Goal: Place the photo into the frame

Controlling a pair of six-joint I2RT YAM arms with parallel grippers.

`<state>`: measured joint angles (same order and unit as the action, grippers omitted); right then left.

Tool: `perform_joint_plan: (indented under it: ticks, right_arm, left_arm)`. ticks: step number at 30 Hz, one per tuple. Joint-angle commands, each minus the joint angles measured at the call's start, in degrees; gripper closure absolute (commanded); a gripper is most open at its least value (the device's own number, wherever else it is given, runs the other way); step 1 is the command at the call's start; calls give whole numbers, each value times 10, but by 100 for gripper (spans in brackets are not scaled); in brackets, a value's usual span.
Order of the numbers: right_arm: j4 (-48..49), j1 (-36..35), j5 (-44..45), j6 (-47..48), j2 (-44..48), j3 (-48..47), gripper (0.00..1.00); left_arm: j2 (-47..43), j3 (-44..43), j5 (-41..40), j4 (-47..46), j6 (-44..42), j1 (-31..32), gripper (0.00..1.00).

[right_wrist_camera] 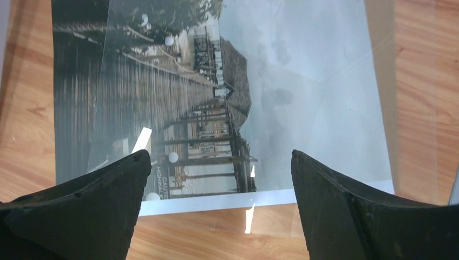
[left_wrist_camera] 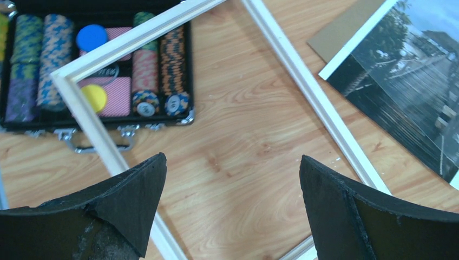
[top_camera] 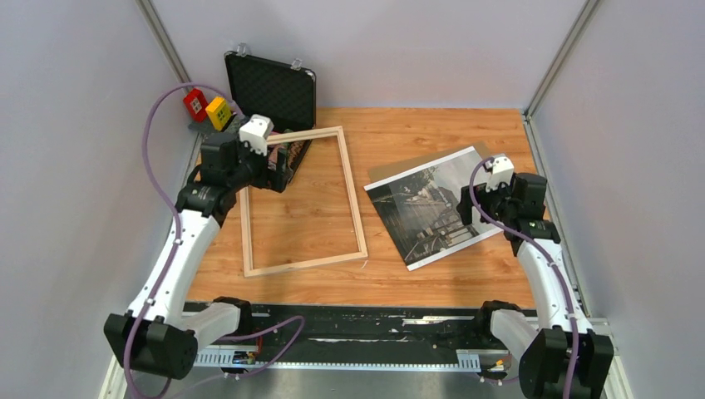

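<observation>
One photo (top_camera: 420, 208) lies flat on the worktop (top_camera: 432, 133) over a brown backing board (left_wrist_camera: 341, 32), just right of the frame (top_camera: 355, 199) and not yet inside it. The right tool (right_wrist_camera: 219, 162) hovers above it, jaws wide, seemingly poised to lift it. The left tool (left_wrist_camera: 233, 162), equally wide, hangs over the frame's far-left corner, likely to steady it.

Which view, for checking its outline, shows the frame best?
Top external: nearly the whole frame, all four sides, one far corner hidden by the left arm. The left wrist view catches just that corner and partial sides. The right wrist view shows only a sliver of one side.
</observation>
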<state>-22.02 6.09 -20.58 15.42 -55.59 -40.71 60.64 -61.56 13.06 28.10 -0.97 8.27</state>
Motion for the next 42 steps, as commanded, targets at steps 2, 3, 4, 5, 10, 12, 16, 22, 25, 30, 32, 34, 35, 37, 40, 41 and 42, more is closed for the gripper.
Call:
perform_joint_plan:
  ticks: [2, 3, 4, 5, 10, 12, 16, 22, 25, 30, 32, 34, 35, 37, 40, 41, 42]
  right_arm:
    - [-9, -1, -68, 31, -8, -1, 0]
    - [-10, -5, -87, 21, -13, -5, 0]
    - [-11, -15, -92, 12, -20, -12, 0]
    - [-11, -26, -82, 4, -26, -19, 0]
    - [10, -40, -57, 0, -49, -30, 0]
    - [12, -43, -64, -6, -61, -33, 0]
    - [19, -58, -57, -13, -74, -36, 0]
    - [32, -58, -44, -24, -84, -28, 0]
    - [38, -59, -32, -27, -87, -21, 0]
    - [39, -59, -19, -27, -85, -14, 0]
    - [39, -59, -16, -27, -84, -12, 0]
    - [39, -58, -16, -27, -83, -9, 0]
    - [40, -59, -16, -27, -82, -8, 0]
    - [40, -59, -17, -25, -78, -5, 0]
    - [40, -58, -20, -24, -74, -2, 0]
    - [40, -58, -21, -24, -73, -2, 0]
    - [39, -59, -23, -24, -73, -2, 0]
  left_arm:
    - [39, -46, 0, -20, -12, 31, 0]
    - [41, -44, 2, -22, -9, 31, 0]
    - [43, -35, 1, -29, -5, 31, 0]
    - [44, -30, 3, -34, -4, 32, 0]
    - [58, -5, 7, -66, 1, 51, 0]
    - [72, -11, -7, -69, 0, 82, 0]
    - [111, -23, -47, -86, 5, 132, 0]
    - [215, -55, -121, -119, 69, 193, 0]
    - [307, -102, -173, -109, 98, 224, 0]
    - [451, -201, -206, -49, 164, 257, 1]
    - [507, -246, -210, -20, 191, 260, 1]
    - [556, -293, -221, 3, 209, 260, 0]
    - [577, -302, -229, 11, 215, 261, 0]
    - [599, -316, -230, 11, 219, 261, 0]
    - [614, -325, -224, 7, 229, 260, 2]
    - [619, -326, -217, 9, 231, 260, 5]
    - [621, -326, -209, 10, 234, 260, 7]
